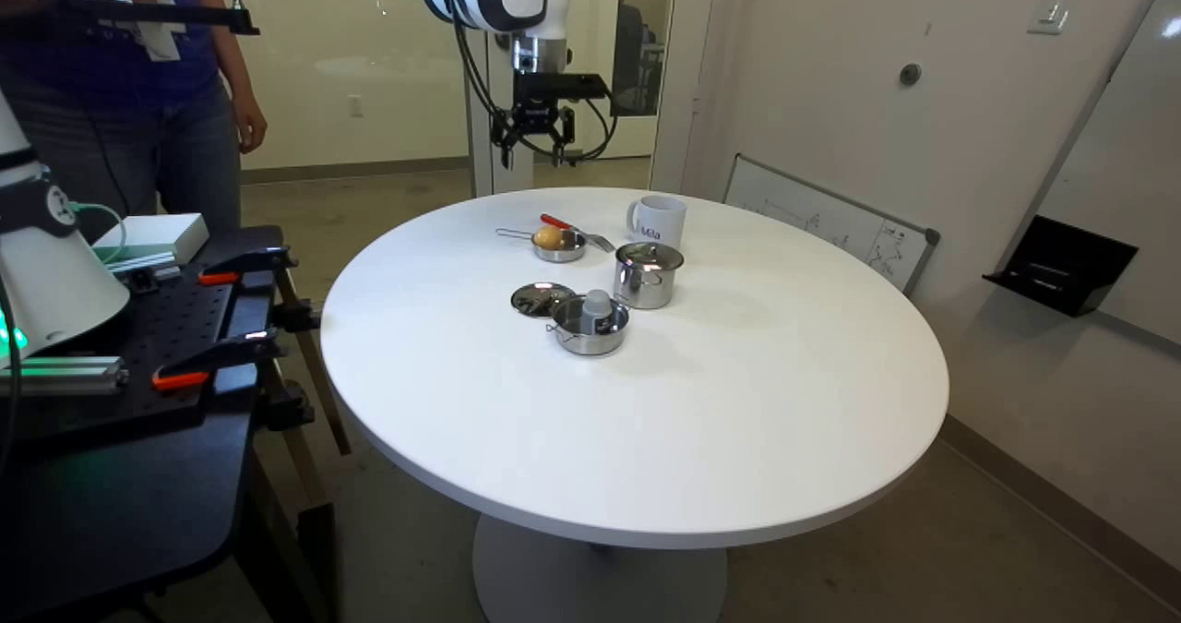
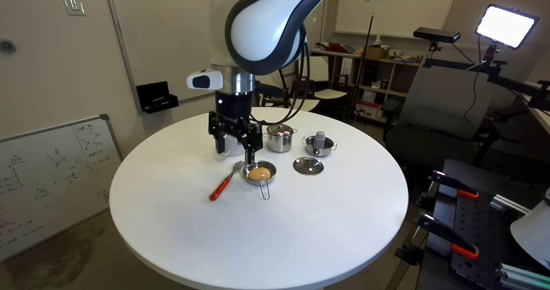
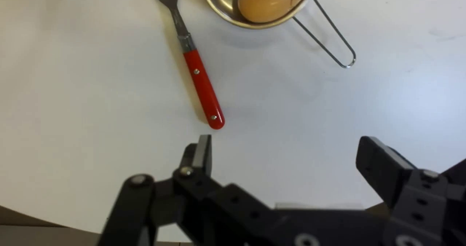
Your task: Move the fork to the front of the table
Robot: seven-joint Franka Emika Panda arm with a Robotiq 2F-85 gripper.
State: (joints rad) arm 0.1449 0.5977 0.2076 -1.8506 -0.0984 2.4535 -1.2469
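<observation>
We record the fingers (image 3: 204, 158) of the gripper (image 3: 285, 144) spread wide, nothing between them, hanging above the table (image 3: 91, 111). The fork (image 3: 188, 46) lies on the tabletop ahead of the fingertips: in the wrist view its handle end shows just past the tip of the finger on that view's left, and the neck (image 3: 178, 22) runs farther off. Past the gap between the fingers sits a small pan (image 3: 220, 0) with an egg-shaped piece (image 3: 271, 3); in an exterior view the tines (image 2: 238, 165) end near its rim, touching or not we cannot tell.

Handling, estimated: light, stiff, hard to damage. The red handle (image 3: 205, 91) is glossy, so we expect a weak pinch to slip; the metal neck is slimmer and likely worse. We favour a grip between the two visible rivets (image 3: 196, 71), toward the neck for balance. The handle slants a little off square to the closing direction, so a small wrist turn should align it. We judge that the fingers need to advance past the handle end, shift to the nearer finger's side and descend close to the tabletop, the opposite finger landing short of the pan's wire handle (image 3: 333, 23).
</observation>
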